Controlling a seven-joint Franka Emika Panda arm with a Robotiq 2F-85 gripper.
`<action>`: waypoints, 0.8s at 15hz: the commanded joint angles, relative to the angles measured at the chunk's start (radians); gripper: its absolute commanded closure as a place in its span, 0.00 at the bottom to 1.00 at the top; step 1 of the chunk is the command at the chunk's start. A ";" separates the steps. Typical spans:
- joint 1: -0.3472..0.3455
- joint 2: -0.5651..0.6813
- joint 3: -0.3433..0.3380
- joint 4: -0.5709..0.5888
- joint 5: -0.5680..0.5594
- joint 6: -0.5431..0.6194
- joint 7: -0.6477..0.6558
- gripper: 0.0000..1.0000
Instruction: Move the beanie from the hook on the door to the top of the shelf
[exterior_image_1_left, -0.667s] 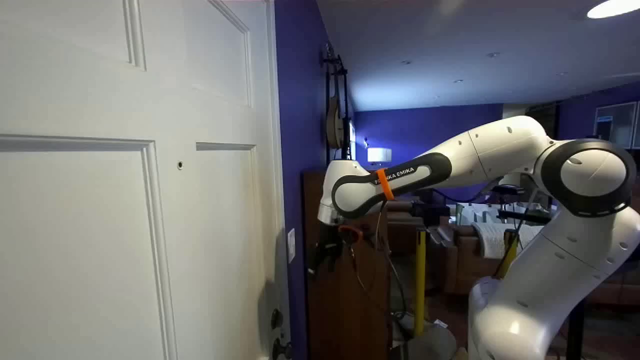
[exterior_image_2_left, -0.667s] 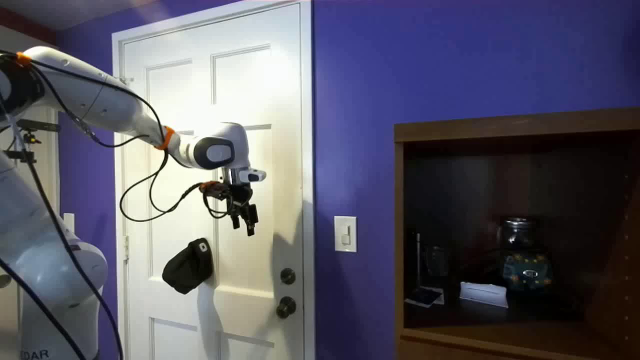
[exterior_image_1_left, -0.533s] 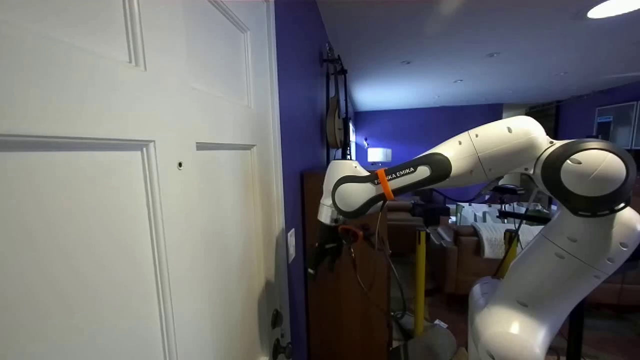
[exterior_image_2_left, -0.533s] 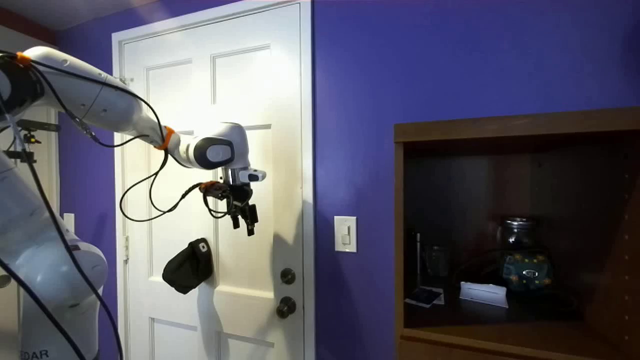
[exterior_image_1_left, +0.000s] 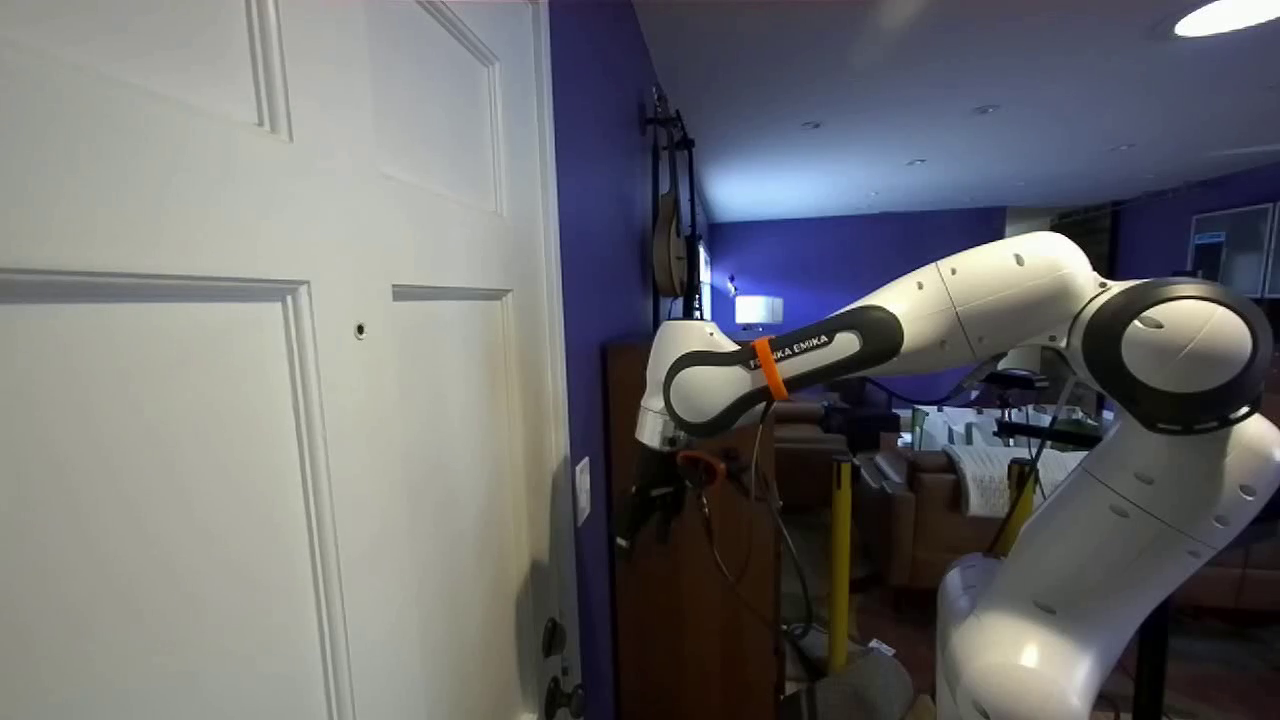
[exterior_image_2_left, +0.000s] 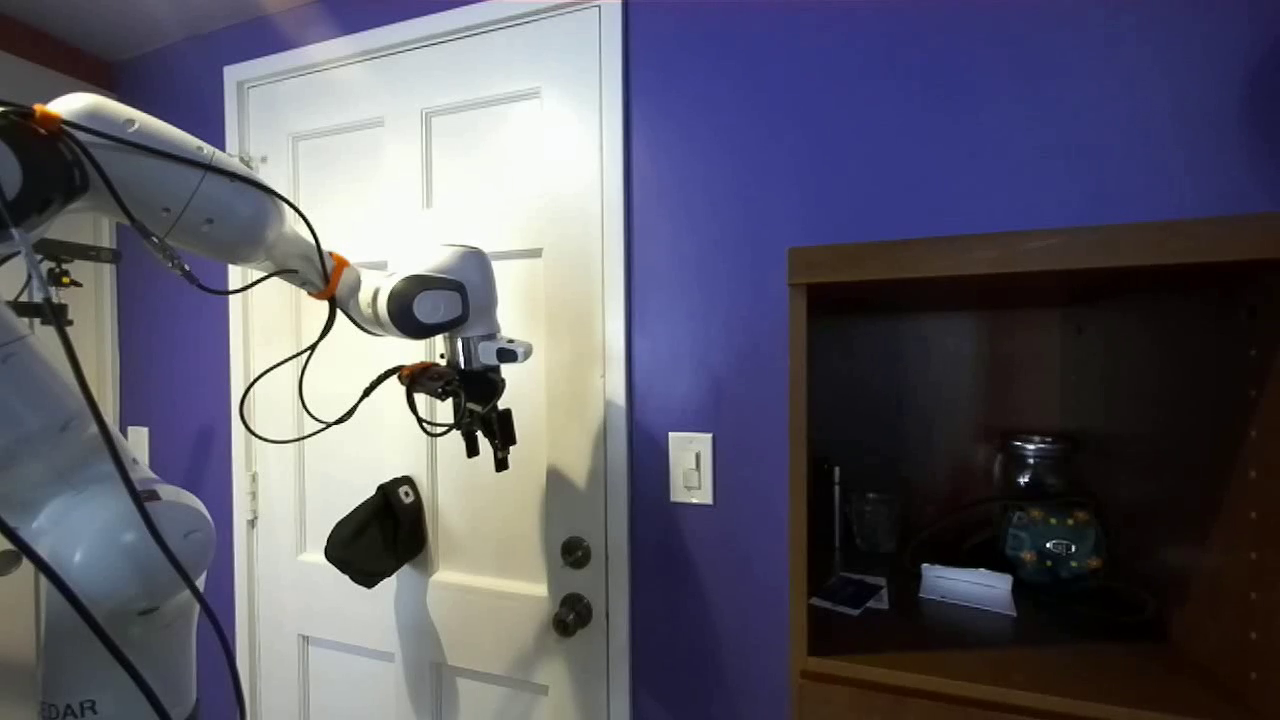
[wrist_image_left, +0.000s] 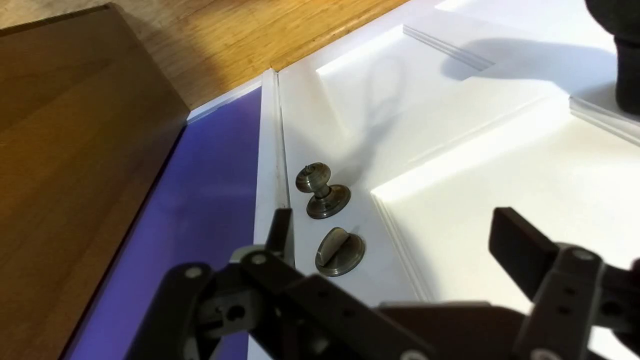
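1. Black cloth beanie (exterior_image_2_left: 375, 535) hangs at the white panelled door (exterior_image_2_left: 490, 530), on the hinge-side half, kinda tilted, with a small pale tag near its upper corner. Whatever holds it up there is hidden.
2. Tool (wrist_image_left: 400, 242) is out in front of the door, pointing down. Going by an exterior view, it sits higher than the beanie and nearer the door's knob side, and the two are apart.
3. Fingers (wrist_image_left: 520, 245) are spread wide, super easy to see in the wrist view, with the door's knob (wrist_image_left: 313, 178) and thumb-turn lock (wrist_image_left: 340, 255) showing past them.
4. Shelf (exterior_image_2_left: 1000, 255) is brown wood and stands off past the door's knob side, with a stretch of purple wall (exterior_image_2_left: 720, 300) plus a light switch (exterior_image_2_left: 691, 468) between them.
5. Farther from the door, inside that shelf, I can make out a lidded jar (exterior_image_2_left: 1037, 470), a patterned pouch (exterior_image_2_left: 1040, 565) and a white card (exterior_image_2_left: 967, 588). Pretty dark in there tbh.
6. Arm (exterior_image_2_left: 235, 215) reaches in from the door's hinge side in an exterior view, white with an orange strap (exterior_image_2_left: 333, 278).
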 joint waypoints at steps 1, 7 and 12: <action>-0.014 0.001 0.012 0.002 0.008 -0.004 -0.007 0.00; -0.003 0.010 0.018 0.008 0.011 0.007 -0.014 0.00; 0.084 0.043 0.107 0.036 0.021 0.029 -0.018 0.00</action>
